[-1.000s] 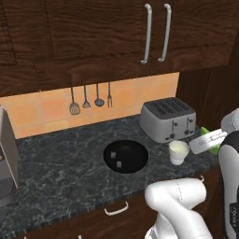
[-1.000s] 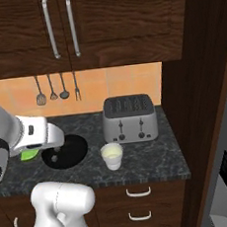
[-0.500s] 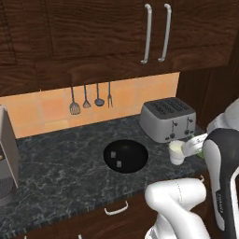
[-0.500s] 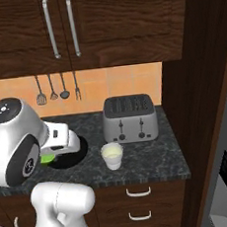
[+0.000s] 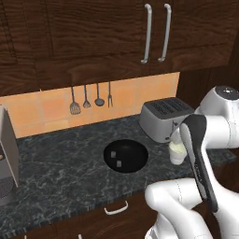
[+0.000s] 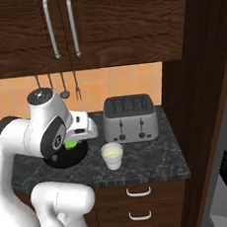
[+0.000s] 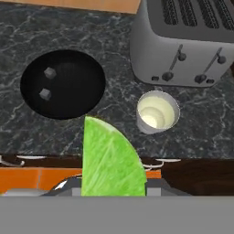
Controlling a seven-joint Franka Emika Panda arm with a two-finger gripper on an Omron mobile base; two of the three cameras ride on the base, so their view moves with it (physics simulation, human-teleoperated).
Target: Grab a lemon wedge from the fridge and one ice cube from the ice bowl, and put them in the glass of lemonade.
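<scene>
The claw is closed on the lemon wedge, holding it above the dark marbled worktop, between the ice bowl and the glass of lemonade. In the hand view the green wedge stands large in the foreground. The black bowl holds two ice cubes. The glass stands just in front of the silver toaster.
</scene>
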